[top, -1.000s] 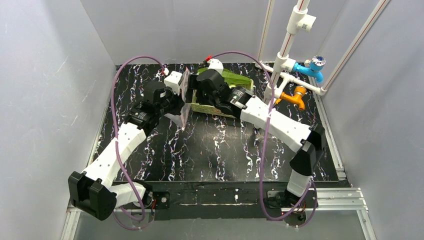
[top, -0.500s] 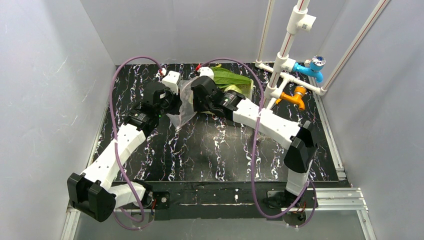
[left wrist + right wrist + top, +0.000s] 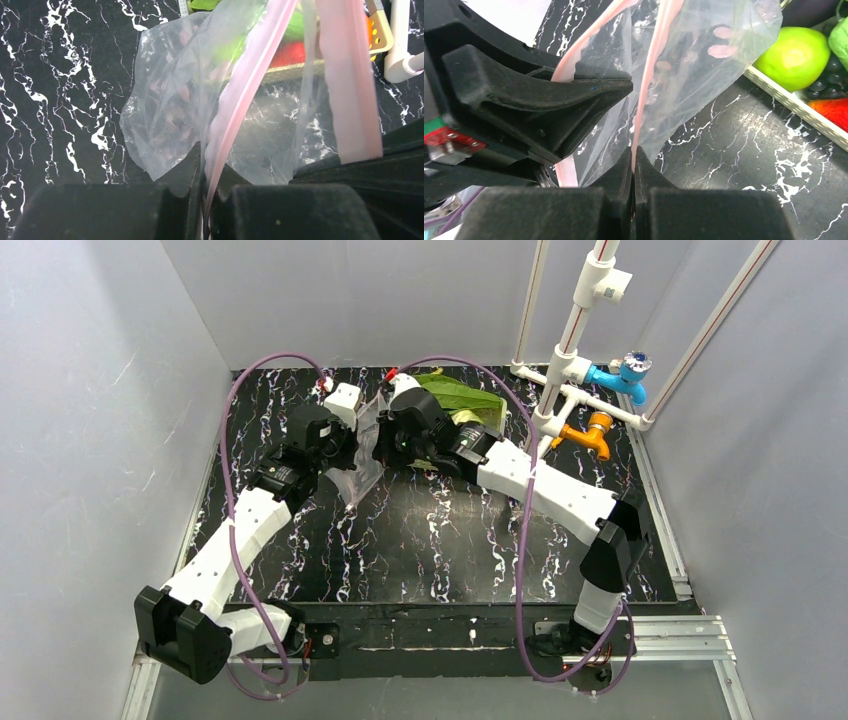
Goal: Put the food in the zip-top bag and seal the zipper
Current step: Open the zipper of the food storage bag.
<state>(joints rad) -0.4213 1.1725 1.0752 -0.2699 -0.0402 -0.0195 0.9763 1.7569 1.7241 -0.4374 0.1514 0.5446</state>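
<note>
At the far middle of the table (image 3: 420,540) I see one clear, crinkly zip-top bag (image 3: 362,468) hanging between two claws. The left claw (image 3: 204,165) and right claw (image 3: 634,155) each pinch its pink zipper (image 3: 235,95). One green apple (image 3: 796,50) sits nearby.

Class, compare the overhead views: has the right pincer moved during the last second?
Yes. The right pincer has shifted just a little at the zip-top bag, where it pinches the zipper.
</note>
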